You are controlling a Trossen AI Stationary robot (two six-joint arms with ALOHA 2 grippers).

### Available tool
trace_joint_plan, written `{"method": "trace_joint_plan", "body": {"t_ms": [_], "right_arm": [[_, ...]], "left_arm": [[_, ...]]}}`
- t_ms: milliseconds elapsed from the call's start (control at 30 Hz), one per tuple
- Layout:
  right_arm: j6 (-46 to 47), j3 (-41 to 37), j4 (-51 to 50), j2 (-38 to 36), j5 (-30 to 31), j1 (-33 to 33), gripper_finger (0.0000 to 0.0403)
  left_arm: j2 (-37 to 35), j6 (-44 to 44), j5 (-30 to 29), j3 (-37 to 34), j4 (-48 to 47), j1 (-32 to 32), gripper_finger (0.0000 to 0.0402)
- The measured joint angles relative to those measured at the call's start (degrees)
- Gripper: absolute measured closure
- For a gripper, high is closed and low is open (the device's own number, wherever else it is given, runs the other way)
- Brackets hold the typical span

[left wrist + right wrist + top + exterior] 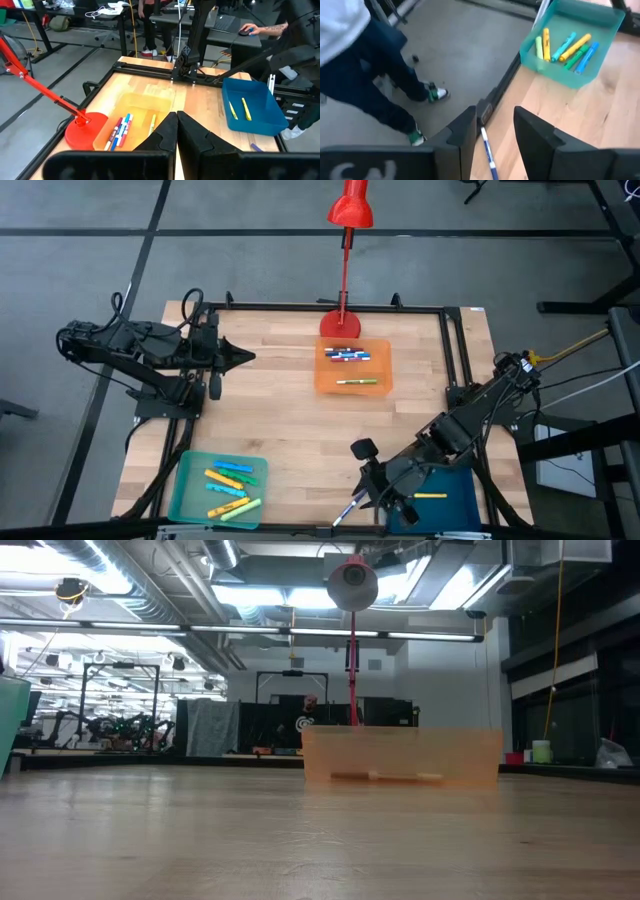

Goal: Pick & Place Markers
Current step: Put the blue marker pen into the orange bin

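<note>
Marker (488,152): thin, white-bodied, seemingly blue-tipped, between right hand (492,131) fingers, not clamped; left hand (243,357) clenched.

- The surface (290,430) shows pale wood planks, smooth with a soft sheen, framed in dark matt metal.
- The orange tray (352,367) looks like translucent plastic, letting the markers (347,355) show through its wall in the low view.
- The teal tray (190,480) and the blue tray (455,490) read as smooth plastic too.
- The red lamp (349,210) has a glossy painted metal look.
- The left claw (176,131) and the right claw (492,131) are dark, matt, hard plastic or metal; which one is unclear.
- The floor (90,270) is grey and dull.
</note>
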Motion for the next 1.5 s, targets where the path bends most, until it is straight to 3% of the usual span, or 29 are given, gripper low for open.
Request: {"method": "trace_joint_plan", "body": {"t_ms": [300,1500], "right_arm": [[-3.1,3.5,-10.0,5.0,0.1,0.0,0.0272],[-7.2,3.6,-11.5,23.3,-2.4,0.5,0.0272]], "left_arm": [[0.0,-0.7,0.0,0.0,-1.0,0.0,0.0394],[0.0,-0.4,0.0,0.0,-1.0,0.0,0.0393]]}}
